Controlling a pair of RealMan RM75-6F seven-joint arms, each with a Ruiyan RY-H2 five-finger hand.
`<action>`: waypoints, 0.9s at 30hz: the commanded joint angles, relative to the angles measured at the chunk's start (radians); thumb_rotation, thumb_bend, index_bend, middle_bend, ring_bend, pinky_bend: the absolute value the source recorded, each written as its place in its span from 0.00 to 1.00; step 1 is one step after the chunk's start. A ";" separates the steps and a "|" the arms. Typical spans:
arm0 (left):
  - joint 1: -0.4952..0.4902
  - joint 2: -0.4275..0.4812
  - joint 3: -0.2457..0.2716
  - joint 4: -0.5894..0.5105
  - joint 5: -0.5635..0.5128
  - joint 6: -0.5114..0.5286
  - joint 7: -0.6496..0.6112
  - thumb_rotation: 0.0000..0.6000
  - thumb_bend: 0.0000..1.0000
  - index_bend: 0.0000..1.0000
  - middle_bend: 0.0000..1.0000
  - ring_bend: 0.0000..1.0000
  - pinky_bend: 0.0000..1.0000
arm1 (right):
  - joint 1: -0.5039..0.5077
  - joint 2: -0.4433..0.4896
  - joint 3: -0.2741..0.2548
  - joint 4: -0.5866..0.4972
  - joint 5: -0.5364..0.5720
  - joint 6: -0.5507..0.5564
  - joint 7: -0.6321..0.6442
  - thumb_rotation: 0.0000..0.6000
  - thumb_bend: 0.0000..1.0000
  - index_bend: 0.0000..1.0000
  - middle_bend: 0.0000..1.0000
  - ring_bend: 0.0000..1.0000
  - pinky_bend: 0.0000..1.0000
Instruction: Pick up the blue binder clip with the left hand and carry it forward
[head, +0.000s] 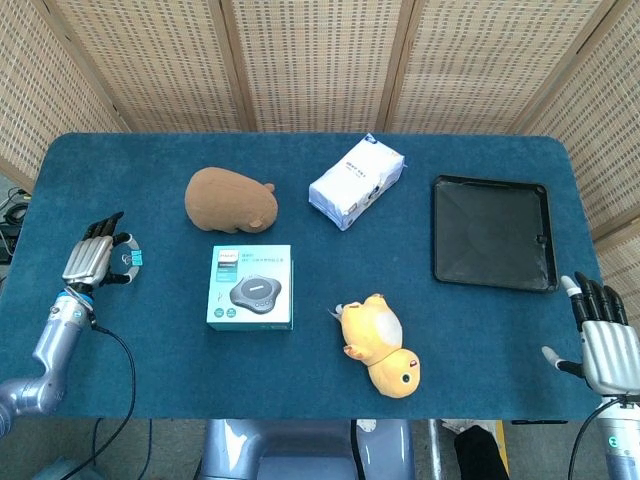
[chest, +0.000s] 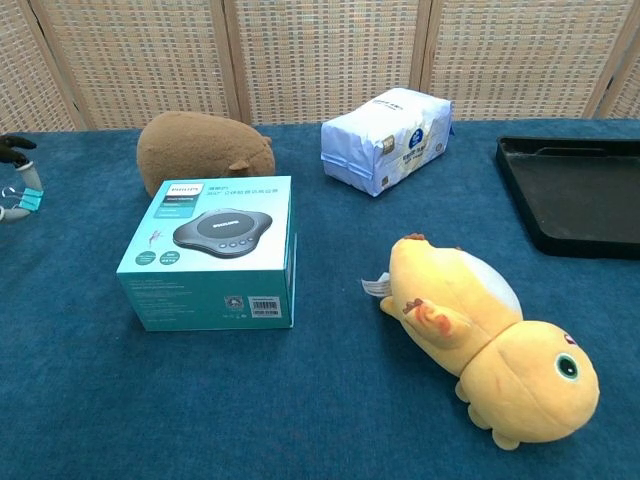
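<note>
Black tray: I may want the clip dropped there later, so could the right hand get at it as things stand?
Probably yes: the right hand sits open just below the black tray, with only bare table between them.

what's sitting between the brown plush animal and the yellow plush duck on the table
In the head view, the teal boxed speaker lies between the brown plush animal and the yellow plush duck, nearer the brown one; bare blue tablecloth separates it from the duck.
</note>
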 joint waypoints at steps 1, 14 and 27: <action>0.008 0.121 -0.015 -0.231 0.112 0.108 -0.002 1.00 0.35 0.53 0.00 0.00 0.00 | 0.000 0.002 0.000 0.000 0.000 -0.001 0.005 1.00 0.00 0.05 0.00 0.00 0.00; -0.126 0.179 -0.032 -0.585 0.038 0.051 0.360 1.00 0.35 0.53 0.00 0.00 0.00 | 0.001 0.012 0.001 0.002 0.005 -0.009 0.029 1.00 0.00 0.05 0.00 0.00 0.00; -0.245 0.018 0.022 -0.575 -0.180 0.060 0.675 1.00 0.34 0.53 0.00 0.00 0.00 | 0.003 0.013 -0.001 0.004 0.007 -0.014 0.033 1.00 0.00 0.05 0.00 0.00 0.00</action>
